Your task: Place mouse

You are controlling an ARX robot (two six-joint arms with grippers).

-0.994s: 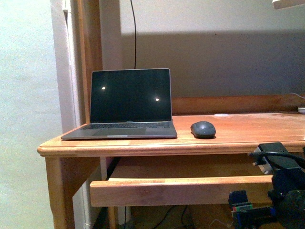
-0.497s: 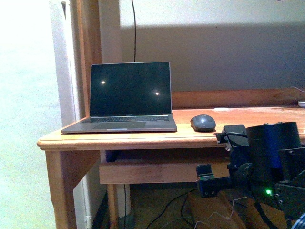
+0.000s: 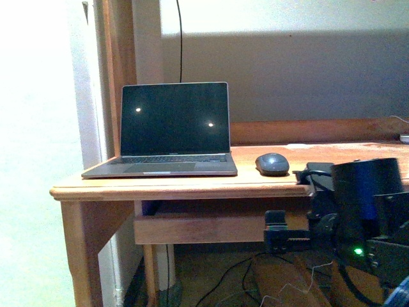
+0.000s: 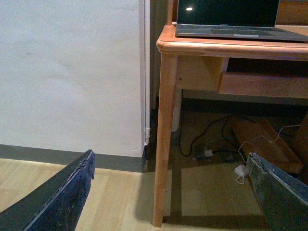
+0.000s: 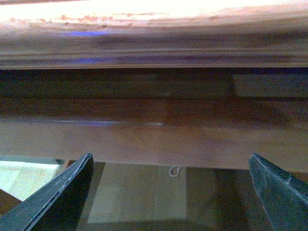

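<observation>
**MOUSE SET DOWN; RIGHT ARM LOW AT DESK EDGE**

Position of task item: mouse [image 3: 272, 164] flat on the desk [image 3: 179, 190], just right of the laptop [image 3: 172, 131], apart from it, near the front edge. Upright on its base, untouched by either claw.

Change over the last second: drawer [image 3: 198, 229] pulled out a second ago, now pushed in under the top. Right arm [image 3: 367, 204] up beside the front edge half a second ago, now at about the same height. No shift of mouse or laptop across the three front pictures.

Right claw [image 5: 171, 156]: released, fingers spread wide, nothing between them. Pointed at the underside of the top and the drawer face, close to the wood, below the level of the mouse.

Left claw [image 4: 171, 154]: released likewise, empty. Low and left of the desk, facing the near left leg, the floor and the cables [image 4: 207, 139] beneath. Not visible in the front view.

Meaning for the task, as a judgement: placement apparently complete, with the mouse at rest in a usable spot beside the laptop and both claws free of it. Remaining work probably only withdrawal of the right arm.

Caution: keep the right arm clear of the overhanging edge while retreating; avoid any upward sweep near the mouse.
</observation>
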